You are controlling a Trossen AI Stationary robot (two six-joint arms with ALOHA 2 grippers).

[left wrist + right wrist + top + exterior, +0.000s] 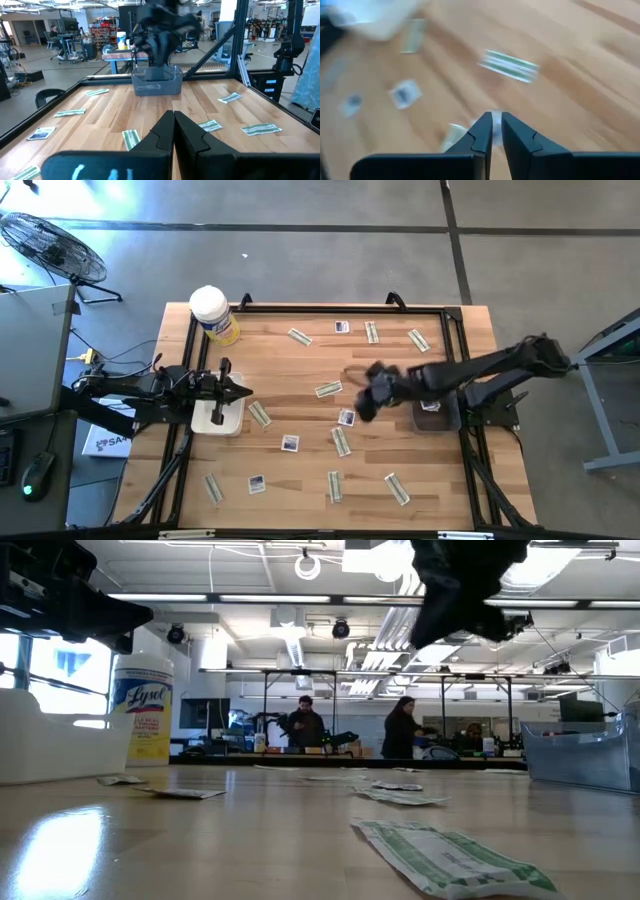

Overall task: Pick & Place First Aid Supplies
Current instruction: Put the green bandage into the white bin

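First aid supplies lie flat and scattered on the wooden table: greenish-tan strips such as one (328, 390) and one (340, 442), and white squares such as one (290, 443). My right gripper (360, 410) hangs blurred above the table's middle, slanting down toward the left edge, its fingers (485, 131) nearly together on nothing. My left gripper (243, 392) waits shut and level over a white bin (217, 420) at the left. My right gripper holds nothing between its two fingers; a pale sliver of a white square packet beyond shows in the narrow gap. The fingers slant down toward the table's left. The packet lies on the table.
A clear bin (437, 418) with a packet inside stands under the right arm. A yellow canister (213, 315) with a white lid stands at the far left corner. A black frame edges the table. People stand in the room beyond.
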